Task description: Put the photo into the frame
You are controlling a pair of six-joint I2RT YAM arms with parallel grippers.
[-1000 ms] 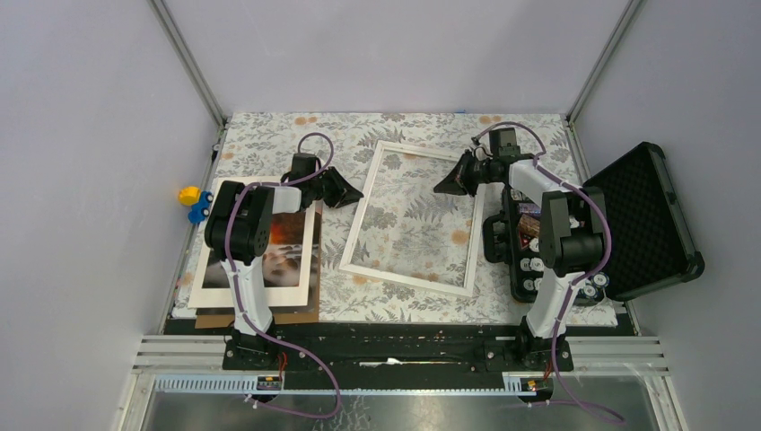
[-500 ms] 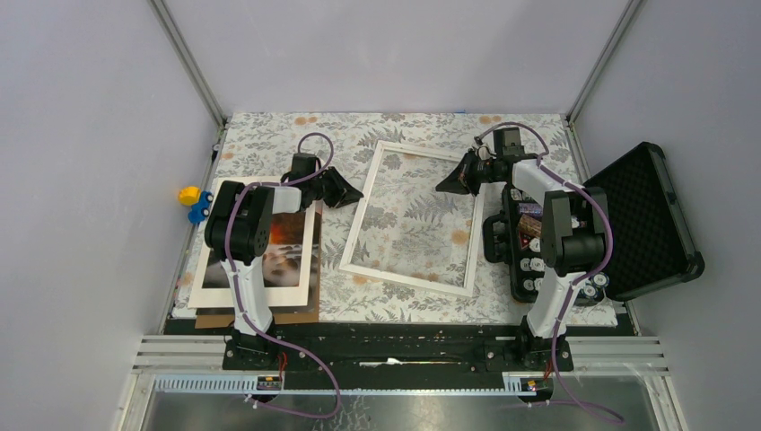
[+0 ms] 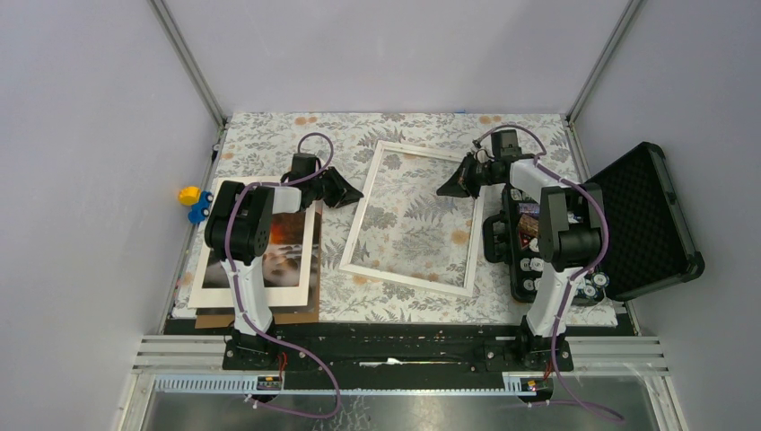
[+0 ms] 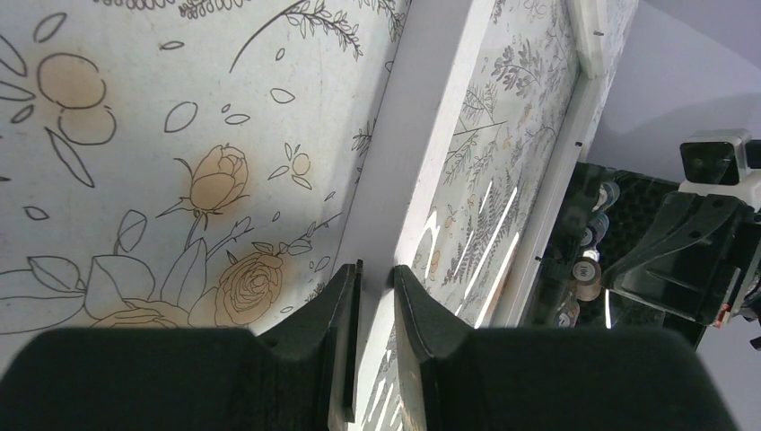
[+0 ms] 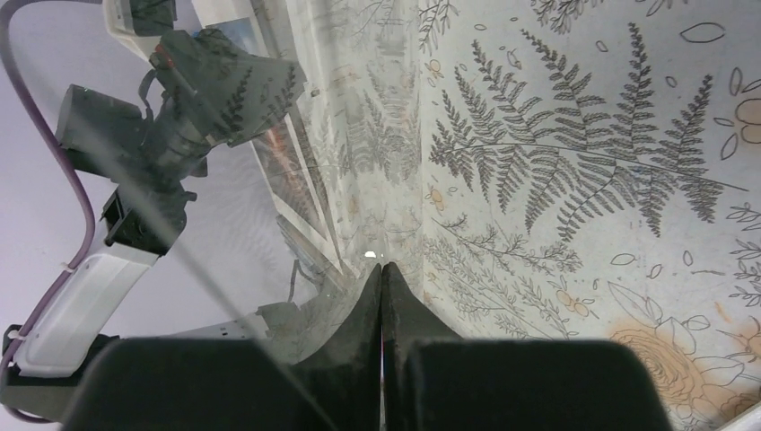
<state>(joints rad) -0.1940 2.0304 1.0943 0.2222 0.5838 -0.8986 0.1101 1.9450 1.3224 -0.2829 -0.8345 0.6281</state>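
Your right end effector [image 3: 446, 188] has shifted slightly since earlier, fingers pressed together on frame [image 3: 363, 221] right side; left end effector [image 3: 355, 194] pinches frame's left rail. Photo [image 3: 287, 251] lies left of frame, not inserted.

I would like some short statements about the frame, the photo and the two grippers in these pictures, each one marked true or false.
1. The frame lies flat on the floral tablecloth. True.
2. The photo is already inside the frame. False: it lies to the left, under the white mat, apart from the frame.
3. The left gripper has its fingers at the frame's left edge. True.
4. The right gripper is wide open. False: its fingers are pressed together.
5. The black case is shut. False: its lid stands open.
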